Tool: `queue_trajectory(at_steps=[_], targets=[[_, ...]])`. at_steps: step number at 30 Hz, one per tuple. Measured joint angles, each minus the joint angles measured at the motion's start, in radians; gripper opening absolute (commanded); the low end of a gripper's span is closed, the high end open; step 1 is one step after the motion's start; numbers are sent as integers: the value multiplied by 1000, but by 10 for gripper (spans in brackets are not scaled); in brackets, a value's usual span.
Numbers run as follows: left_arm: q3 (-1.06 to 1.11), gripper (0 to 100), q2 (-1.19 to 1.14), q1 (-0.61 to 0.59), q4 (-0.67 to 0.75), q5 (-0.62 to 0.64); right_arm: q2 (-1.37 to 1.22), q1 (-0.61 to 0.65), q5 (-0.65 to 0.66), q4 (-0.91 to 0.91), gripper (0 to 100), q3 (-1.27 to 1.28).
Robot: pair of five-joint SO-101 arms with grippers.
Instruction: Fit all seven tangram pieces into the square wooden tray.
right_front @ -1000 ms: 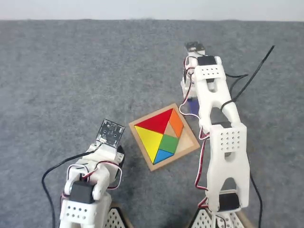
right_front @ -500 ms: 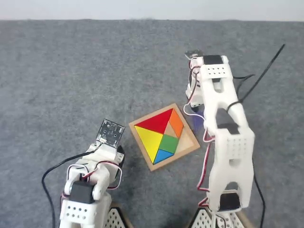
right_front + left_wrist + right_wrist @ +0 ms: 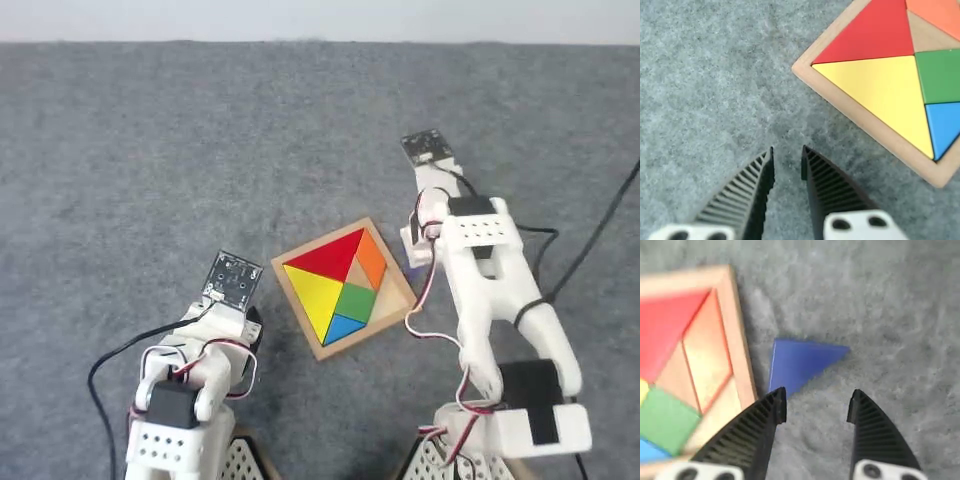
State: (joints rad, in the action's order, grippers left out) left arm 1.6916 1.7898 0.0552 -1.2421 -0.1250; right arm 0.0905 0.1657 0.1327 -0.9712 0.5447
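the square wooden tray [image 3: 395,291] sits mid-frame in the high view, partly filled, with bare wood left along its right side. the dark blue triangle [image 3: 800,361] lies flat on the grey felt bench [image 3: 150,150] just outside that rim, perhaps touching it. it is directly ahead of the right gripper [image 3: 816,405], whose jaws stand wide apart and empty, and its long edge faces them slantwise. the left gripper [image 3: 787,162], lower left in the high view, is farther off, jaws barely parted on nothing. the rim likely crowds one jaw's path.

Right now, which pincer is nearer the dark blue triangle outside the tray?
Right. The right pincer is open just short of the dark blue triangle, beside the wooden tray. The left pincer is off the tray's opposite side.
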Motion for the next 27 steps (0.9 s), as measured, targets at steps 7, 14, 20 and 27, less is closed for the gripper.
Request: queue_trajectory(at_steps=[7,14,20,27], targets=[[0,88,0,0,0,0,-166,51,-370,6,198,-175],[0,88,0,0,0,0,-347,75,-704,8,198,-284],[0,88,0,0,0,0,-356,75,-717,8,195,-288],[0,88,0,0,0,0,-417,28,-692,-49,194,-308]])
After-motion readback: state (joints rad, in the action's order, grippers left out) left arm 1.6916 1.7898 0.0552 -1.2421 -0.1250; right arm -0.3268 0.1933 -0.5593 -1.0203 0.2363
